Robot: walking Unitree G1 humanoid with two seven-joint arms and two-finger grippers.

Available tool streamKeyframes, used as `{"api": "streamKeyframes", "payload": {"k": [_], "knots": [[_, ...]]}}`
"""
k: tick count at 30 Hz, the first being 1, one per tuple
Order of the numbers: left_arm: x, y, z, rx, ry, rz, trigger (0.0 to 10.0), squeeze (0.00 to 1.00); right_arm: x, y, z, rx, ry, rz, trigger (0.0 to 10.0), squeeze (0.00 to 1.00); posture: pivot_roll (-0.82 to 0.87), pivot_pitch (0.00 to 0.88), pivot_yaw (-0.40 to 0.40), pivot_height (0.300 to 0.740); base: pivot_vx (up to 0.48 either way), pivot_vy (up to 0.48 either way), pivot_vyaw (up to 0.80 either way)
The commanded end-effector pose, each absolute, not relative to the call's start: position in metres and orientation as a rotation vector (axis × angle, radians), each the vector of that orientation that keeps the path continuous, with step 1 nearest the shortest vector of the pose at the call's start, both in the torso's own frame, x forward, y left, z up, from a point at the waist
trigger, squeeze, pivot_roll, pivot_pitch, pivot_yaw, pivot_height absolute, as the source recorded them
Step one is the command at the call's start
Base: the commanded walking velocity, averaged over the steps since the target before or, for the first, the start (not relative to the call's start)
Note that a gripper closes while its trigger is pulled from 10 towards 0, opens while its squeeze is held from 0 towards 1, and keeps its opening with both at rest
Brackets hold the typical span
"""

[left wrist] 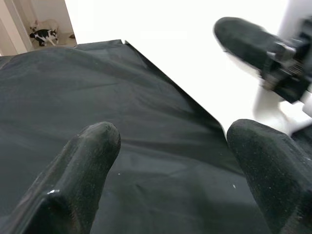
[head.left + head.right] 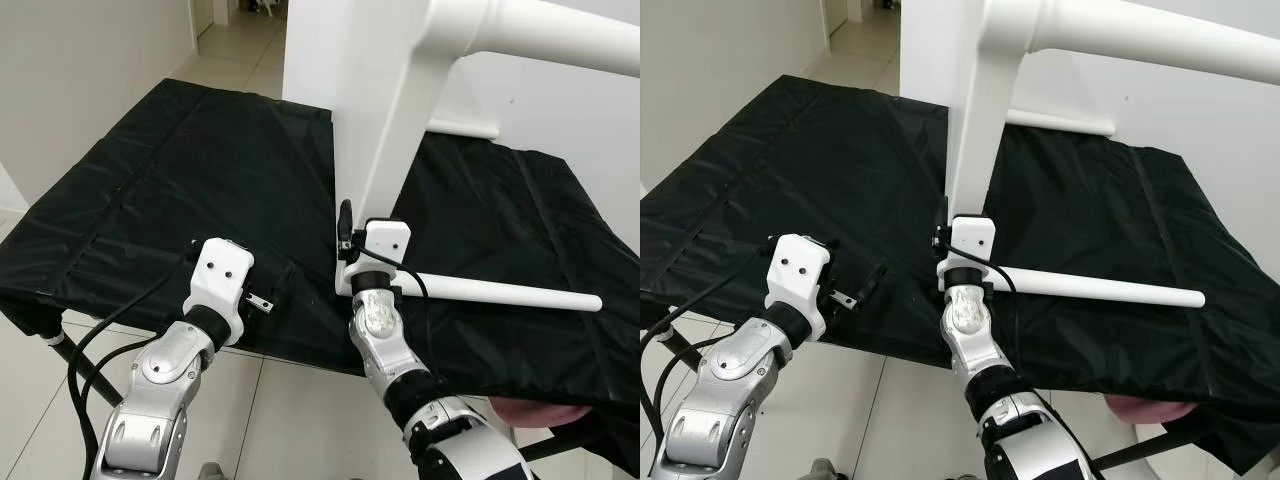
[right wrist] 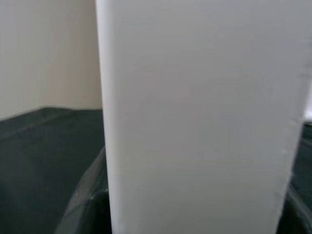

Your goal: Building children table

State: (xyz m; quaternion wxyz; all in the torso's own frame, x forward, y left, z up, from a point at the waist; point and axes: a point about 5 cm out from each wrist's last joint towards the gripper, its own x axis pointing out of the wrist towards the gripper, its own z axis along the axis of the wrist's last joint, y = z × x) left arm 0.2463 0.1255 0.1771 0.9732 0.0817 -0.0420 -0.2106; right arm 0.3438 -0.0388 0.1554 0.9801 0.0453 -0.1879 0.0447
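Black cloth (image 2: 180, 190) over a cot, pale tiled floor (image 2: 290, 420), small cat (image 1: 43, 35) beyond.

White table leg (image 2: 385, 150) amid bare black cloth (image 2: 180, 190)

Even, bright daylight fills both head views, which are sharp. The white panel (image 1: 195, 53) blows out to glare at the left wrist view's top. The right wrist view is soft, out of focus.

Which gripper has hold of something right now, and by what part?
The right gripper clamps the white table leg near its lower end; the left gripper is open and holds nothing.
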Motion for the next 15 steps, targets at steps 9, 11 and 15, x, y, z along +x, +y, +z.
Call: {"api": "streamKeyframes", "payload": {"k": [9, 11, 15], "knots": [[0.244, 0.119, 0.174, 0.136, -0.075, -0.424, 10.0, 0.00, 0.318, 0.065, 0.202, 0.297, -0.379, 0.315, 10.0, 1.00, 0.18, 0.068, -0.103, 0.740, 0.000, 0.000, 0.00], [0.244, 0.119, 0.174, 0.133, -0.074, -0.424, 10.0, 0.00, 0.319, 0.061, 0.200, 0.298, -0.384, 0.302, 10.0, 1.00, 0.18, 0.069, -0.102, 0.740, 0.000, 0.000, 0.00], [0.244, 0.118, 0.174, 0.127, -0.072, -0.430, 10.0, 0.00, 0.323, 0.050, 0.199, 0.296, -0.410, 0.297, 10.0, 0.79, 0.16, 0.068, -0.095, 0.740, 0.000, 0.000, 0.00]]}}
